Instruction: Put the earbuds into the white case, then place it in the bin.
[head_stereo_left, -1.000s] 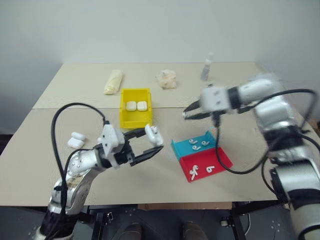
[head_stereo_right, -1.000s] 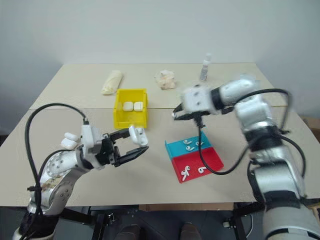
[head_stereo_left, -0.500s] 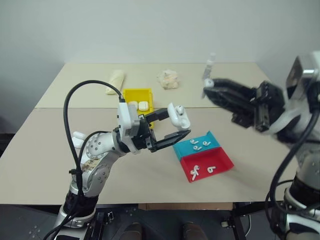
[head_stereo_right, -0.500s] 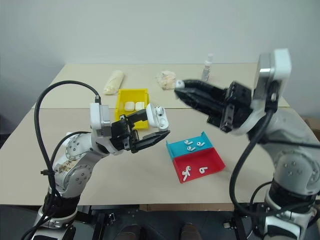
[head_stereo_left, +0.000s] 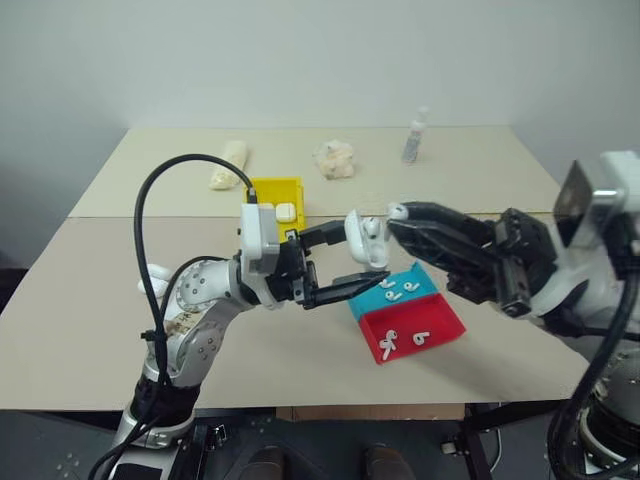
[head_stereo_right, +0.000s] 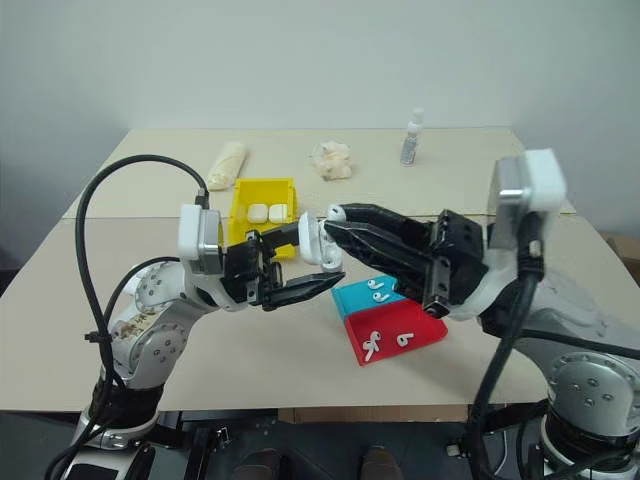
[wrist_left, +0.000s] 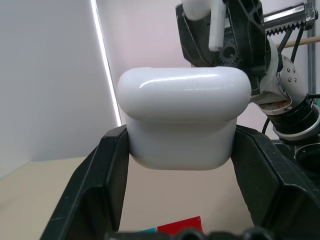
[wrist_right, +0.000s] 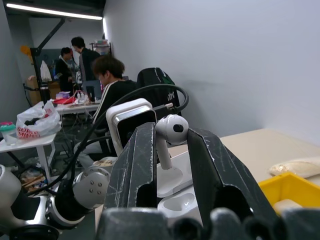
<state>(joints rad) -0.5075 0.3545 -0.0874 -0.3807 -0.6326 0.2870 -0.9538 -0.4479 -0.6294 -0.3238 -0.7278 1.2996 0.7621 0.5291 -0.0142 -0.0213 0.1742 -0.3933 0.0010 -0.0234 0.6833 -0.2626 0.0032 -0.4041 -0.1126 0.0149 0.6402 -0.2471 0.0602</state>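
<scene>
My left pincer (head_stereo_left: 345, 262) reaches rightward, clamped on the open white case (head_stereo_left: 362, 243); my right pincer (head_stereo_left: 398, 214) points left, pinching an earbud (wrist_right: 169, 134), stem down, above it.

The 2 head views look down over the table (head_stereo_left: 300, 330); each wrist view looks closely along its fingers; all 4 share the white case (wrist_left: 184, 117).

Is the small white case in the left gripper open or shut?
Open. In the right wrist view the glossy white earbud case shows its raised lid and an empty socket, under the white earbud held by the right gripper.
</scene>
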